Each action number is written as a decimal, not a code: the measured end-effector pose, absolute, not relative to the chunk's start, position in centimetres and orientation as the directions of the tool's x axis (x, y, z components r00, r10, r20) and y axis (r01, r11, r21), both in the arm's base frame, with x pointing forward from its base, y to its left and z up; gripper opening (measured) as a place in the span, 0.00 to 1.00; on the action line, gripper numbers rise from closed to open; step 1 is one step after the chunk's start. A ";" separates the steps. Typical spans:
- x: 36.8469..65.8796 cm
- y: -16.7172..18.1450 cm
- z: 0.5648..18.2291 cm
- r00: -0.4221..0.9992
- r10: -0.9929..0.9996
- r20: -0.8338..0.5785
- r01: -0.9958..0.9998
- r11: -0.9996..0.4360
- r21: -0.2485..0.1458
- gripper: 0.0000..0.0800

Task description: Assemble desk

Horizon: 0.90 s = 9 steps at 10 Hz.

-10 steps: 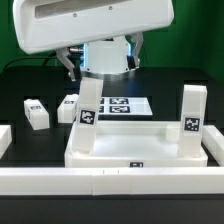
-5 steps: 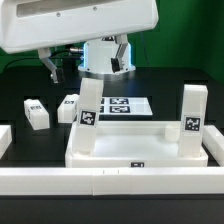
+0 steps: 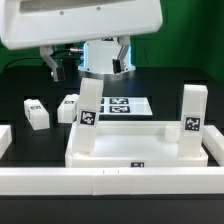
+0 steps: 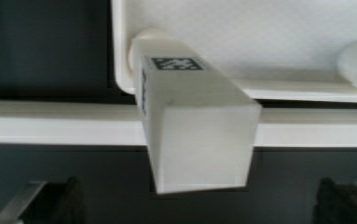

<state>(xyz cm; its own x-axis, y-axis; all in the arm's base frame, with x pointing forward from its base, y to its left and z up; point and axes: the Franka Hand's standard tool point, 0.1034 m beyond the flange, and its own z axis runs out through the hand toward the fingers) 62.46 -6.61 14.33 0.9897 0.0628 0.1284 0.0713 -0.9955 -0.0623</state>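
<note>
Swung toward the exterior view's left since a second ago, the arm (image 3: 80, 25) hangs high. Its gripper (image 4: 193, 205) gapes wide and empty over a leg (image 4: 200, 130) standing in a corner of the tabletop (image 4: 264, 30). One other leg seems fitted; next comes gripping this one to screw it in

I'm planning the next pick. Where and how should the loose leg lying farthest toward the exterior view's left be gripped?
Take the loose leg around its middle, coming straight down from above. It lies flat on the table, so its two long side faces are parallel and exposed; close across that narrow width, not along its length. The neighbouring leg lies apart, probably leaving room.
</note>
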 end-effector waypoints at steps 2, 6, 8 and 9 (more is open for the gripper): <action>62.3 -6.7 13.6 0.989 0.067 0.133 0.075 -0.995 -0.060 0.81; 61.4 -7.4 11.8 0.988 0.095 0.122 0.104 -0.992 -0.069 0.81; 61.4 -7.4 11.8 0.987 0.109 0.120 0.118 -0.991 -0.068 0.78; 61.4 -7.4 11.8 0.987 0.110 0.119 0.119 -0.991 -0.068 0.55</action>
<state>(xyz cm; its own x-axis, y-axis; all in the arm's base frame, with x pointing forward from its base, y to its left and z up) 61.36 -7.39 11.76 0.9867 0.1103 0.1195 0.1189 -0.9906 -0.0679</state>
